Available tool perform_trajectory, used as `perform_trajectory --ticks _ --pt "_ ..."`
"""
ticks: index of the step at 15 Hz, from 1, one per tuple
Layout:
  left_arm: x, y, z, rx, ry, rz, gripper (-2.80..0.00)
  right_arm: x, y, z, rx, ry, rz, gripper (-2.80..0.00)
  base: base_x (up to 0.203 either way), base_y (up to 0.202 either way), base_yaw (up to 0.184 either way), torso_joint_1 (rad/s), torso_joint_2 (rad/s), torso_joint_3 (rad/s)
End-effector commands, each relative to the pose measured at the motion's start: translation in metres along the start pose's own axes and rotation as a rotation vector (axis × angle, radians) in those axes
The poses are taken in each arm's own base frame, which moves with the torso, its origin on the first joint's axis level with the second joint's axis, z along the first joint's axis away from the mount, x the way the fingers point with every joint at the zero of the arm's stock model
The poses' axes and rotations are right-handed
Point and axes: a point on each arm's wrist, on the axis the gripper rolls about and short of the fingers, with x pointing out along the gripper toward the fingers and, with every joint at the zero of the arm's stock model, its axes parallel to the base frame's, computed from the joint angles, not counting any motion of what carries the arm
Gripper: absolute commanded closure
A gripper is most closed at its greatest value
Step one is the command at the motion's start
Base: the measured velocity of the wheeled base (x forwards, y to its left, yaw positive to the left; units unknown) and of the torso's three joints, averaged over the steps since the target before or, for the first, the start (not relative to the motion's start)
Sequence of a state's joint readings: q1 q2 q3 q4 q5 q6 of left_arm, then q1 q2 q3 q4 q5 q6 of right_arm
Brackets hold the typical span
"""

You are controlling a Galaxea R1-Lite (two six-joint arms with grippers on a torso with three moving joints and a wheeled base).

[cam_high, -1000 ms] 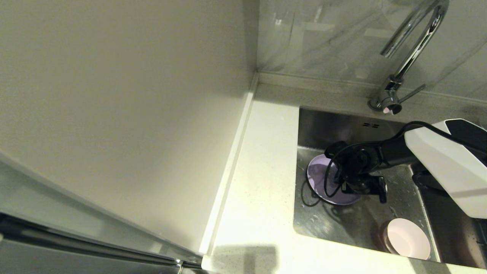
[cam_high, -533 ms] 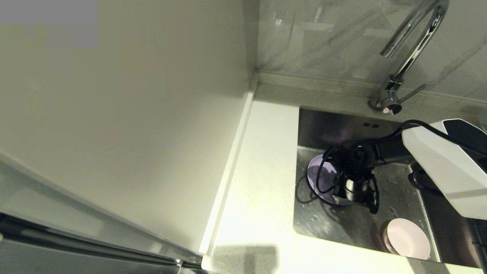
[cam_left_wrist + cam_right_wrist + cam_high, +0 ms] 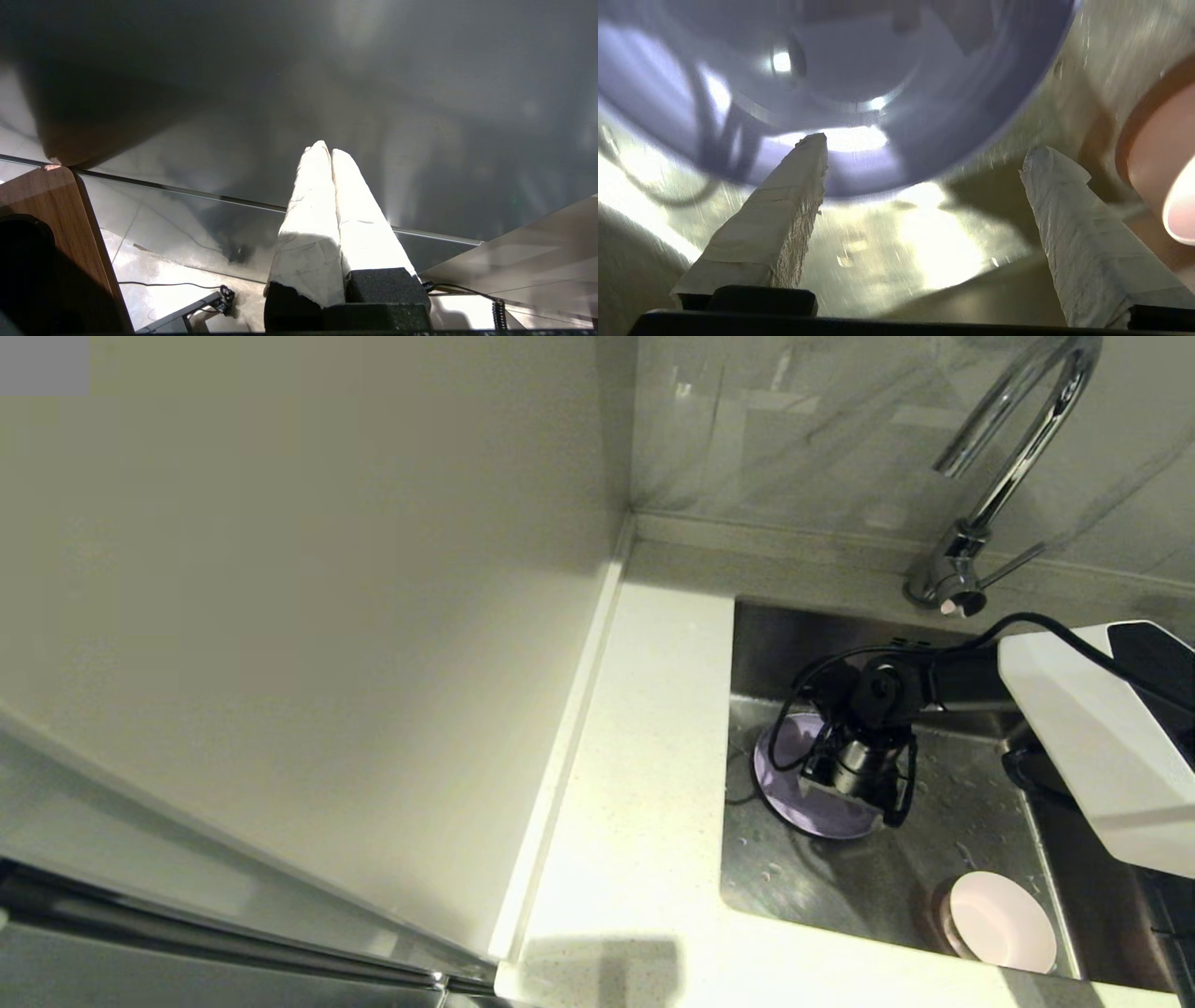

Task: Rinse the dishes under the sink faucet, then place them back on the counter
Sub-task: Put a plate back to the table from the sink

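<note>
The lavender plate [image 3: 794, 779] lies flat on the sink [image 3: 840, 887] floor, at its left side. My right gripper [image 3: 854, 789] hangs just above the plate's near-right part, pointing down. In the right wrist view the gripper [image 3: 924, 149] is open and holds nothing; one fingertip [image 3: 812, 144] is over the plate [image 3: 859, 70] rim, the other over bare steel. The pale pink bowl [image 3: 1002, 919] sits upright in the sink's near right corner and shows in the right wrist view too [image 3: 1162, 154]. The white mug is out of view. My left gripper [image 3: 327, 149] is shut and empty, parked away from the sink.
The chrome faucet [image 3: 1013, 448] arches over the sink's far side, with its lever [image 3: 1013, 565] sticking out to the right. White counter [image 3: 635, 784] runs along the sink's left, bounded by a raised strip and a tall beige wall. Water drops dot the basin.
My right wrist has turned and shifted a little left and toward the far side, over the plate. Plate and bowl have stayed where they were.
</note>
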State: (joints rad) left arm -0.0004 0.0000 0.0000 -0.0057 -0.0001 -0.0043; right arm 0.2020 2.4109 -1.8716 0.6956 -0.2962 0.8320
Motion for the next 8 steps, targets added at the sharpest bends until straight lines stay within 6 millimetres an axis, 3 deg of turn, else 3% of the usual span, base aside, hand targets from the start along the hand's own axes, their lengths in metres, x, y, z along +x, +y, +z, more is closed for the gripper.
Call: perform_trajectory --ticks 1,6,8 --pt "0.000 0.000 -0.001 0.000 0.002 0.001 0.00 0.015 -0.002 0.008 0.040 -0.014 -0.027 -2.80 0.000 0.000 0.000 0.000 0.00 0.000" --pt "0.000 0.000 -0.001 0.000 0.002 -0.001 0.00 0.020 -0.023 0.052 0.163 -0.127 -0.006 -2.80 0.000 0.000 0.000 0.000 0.00 0.000" --pt "0.000 0.000 -0.001 0.000 0.003 -0.001 0.00 0.026 -0.033 0.061 0.184 -0.135 -0.018 -2.80 0.000 0.000 0.000 0.000 0.00 0.000"
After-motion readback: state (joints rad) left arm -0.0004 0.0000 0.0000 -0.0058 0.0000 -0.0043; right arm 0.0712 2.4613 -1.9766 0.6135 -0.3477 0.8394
